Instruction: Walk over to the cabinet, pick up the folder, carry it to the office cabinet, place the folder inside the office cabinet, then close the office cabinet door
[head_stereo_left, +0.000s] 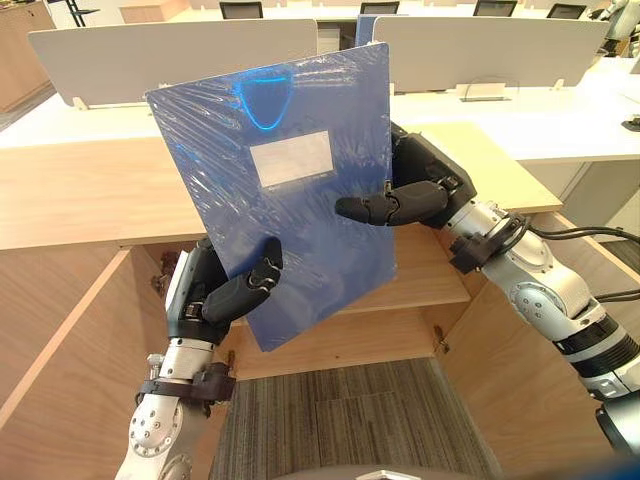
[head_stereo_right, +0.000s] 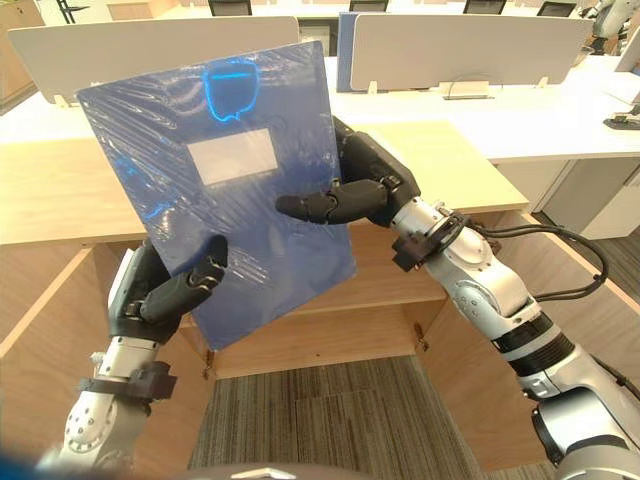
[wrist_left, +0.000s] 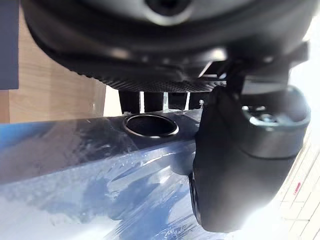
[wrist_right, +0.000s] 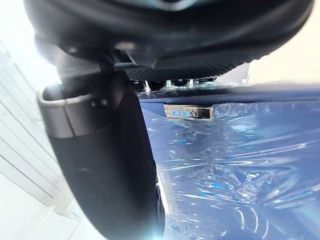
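Note:
A blue folder (head_stereo_left: 280, 180) wrapped in clear film, with a white label on its face, is held upright and tilted in front of me, above the open wooden cabinet (head_stereo_left: 420, 280). My left hand (head_stereo_left: 215, 290) pinches its lower left corner, thumb across the front. My right hand (head_stereo_left: 410, 200) is open around its right edge, thumb over the front face. The left wrist view shows the folder's spine (wrist_left: 100, 150) with a round finger hole beside the left thumb (wrist_left: 240, 165). In the right wrist view the right thumb (wrist_right: 110, 165) stands spread in front of the filmed cover (wrist_right: 235, 170).
The cabinet has a light wood top (head_stereo_left: 90, 190), an inner shelf (head_stereo_left: 430, 275) and both doors (head_stereo_left: 60, 360) swung open toward me. Grey carpet (head_stereo_left: 340, 420) lies below. White desks with grey divider panels (head_stereo_left: 170, 55) stand behind.

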